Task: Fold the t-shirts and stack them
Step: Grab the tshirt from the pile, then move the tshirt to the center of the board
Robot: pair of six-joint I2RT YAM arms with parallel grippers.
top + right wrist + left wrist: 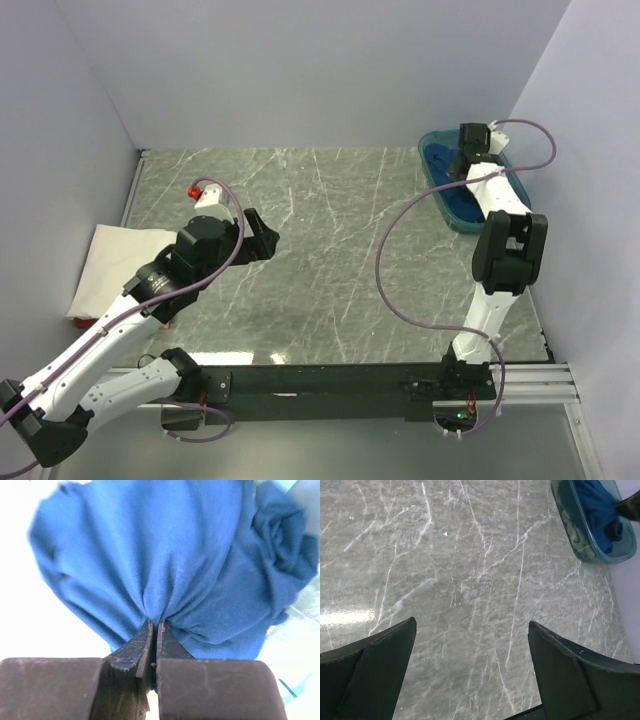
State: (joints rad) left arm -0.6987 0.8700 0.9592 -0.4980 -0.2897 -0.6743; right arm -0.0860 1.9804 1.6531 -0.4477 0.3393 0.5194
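Table (340, 200) with a grey marble pattern, seen from above, two robot arms at its near edge. The right arm reaches into a teal plastic tub (430, 160) at the far right corner; its jaws are clamped together on a bunched fold of the navy blue t-shirt (165, 555), which lies crumpled inside the tub. The left arm's jaws stand wide apart, holding nothing, above the middle of the table. A cream-white t-shirt (112, 262) lies flat, apparently folded, at the left edge, partly covered by the left arm. That shirt looks done; the navy one is not yet lifted out, folded or stacked. No tan shirt can be made out, and the blue cloth hides whatever lies beneath it.
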